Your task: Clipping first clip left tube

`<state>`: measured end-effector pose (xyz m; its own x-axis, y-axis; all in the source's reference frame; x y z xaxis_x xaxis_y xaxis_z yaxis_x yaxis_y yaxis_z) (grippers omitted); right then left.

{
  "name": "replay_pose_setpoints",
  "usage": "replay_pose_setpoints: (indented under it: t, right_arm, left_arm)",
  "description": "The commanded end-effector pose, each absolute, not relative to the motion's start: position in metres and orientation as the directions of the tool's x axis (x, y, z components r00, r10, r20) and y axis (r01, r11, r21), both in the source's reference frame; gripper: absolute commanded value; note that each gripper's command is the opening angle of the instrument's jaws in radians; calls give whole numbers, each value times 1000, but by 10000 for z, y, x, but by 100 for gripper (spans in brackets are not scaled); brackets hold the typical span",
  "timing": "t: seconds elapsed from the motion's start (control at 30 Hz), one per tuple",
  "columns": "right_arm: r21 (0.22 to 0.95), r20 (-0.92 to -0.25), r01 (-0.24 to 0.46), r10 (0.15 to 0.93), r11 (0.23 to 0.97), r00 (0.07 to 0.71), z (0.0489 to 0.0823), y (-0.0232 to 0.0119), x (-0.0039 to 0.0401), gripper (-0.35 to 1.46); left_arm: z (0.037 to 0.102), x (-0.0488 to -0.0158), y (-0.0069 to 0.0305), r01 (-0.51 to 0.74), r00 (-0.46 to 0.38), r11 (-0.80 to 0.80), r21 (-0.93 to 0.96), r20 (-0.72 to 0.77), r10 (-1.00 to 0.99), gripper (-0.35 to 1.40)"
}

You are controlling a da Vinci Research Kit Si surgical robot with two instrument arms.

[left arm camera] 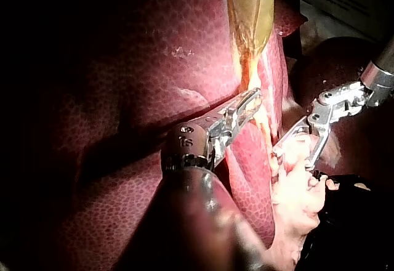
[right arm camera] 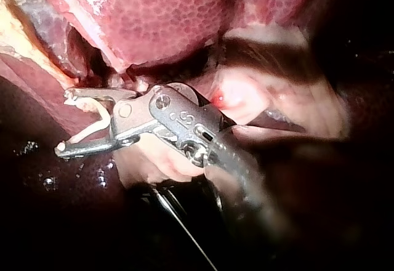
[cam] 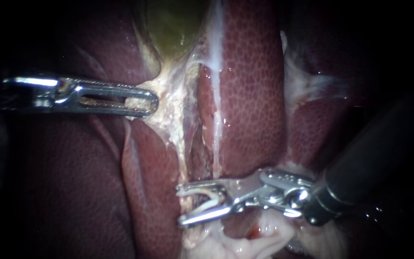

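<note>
Left instrument: your left instrument (cam: 149, 103) comes in level from the left, and its slotted claw is closed on the pale tissue (cam: 166, 103) just under the gallbladder.
Left wrist view: the same hold shows here, with your left instrument (left arm camera: 249, 101) pinching the pale strip.
Gallbladder: the gallbladder (cam: 173, 29) sits yellow-green at the top, narrowing down into that tissue.
Left tube: the left tube (cam: 182, 160) runs down from the held tissue as a thin pale strand. It reaches the tips of your other claw (whether it lies fully inside, you cannot tell).
Clip: a white clip (cam: 211, 199) sits open in that claw, one leg against each half.
Right instrument: your right instrument (cam: 182, 205) enters from the right, low in view. Its claw is spread wide and carries the clip.
Right wrist view: your right instrument (right arm camera: 63, 122) shows the same wide spread, and the clip (right arm camera: 98, 122) bows between the two halves.
Liver: the liver (cam: 252, 96) lies dark red and mottled on both sides of the tube.
</note>
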<state>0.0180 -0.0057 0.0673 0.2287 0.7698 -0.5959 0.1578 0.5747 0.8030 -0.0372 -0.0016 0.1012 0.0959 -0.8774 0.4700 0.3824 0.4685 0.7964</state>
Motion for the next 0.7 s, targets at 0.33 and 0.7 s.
replay_pose_setpoints:
  t: [0.33, 0.7]
  right_arm:
    - [799, -600, 145, 768, 583, 223, 681, -46, 168, 60]
    - [794, -608, 136, 762, 593, 222, 706, -52, 179, 60]
  left_arm:
    - [1012, -371, -16, 382, 96, 469, 797, 470, -877, -35]
    - [1012, -371, -16, 382, 96, 469, 797, 470, -877, -35]
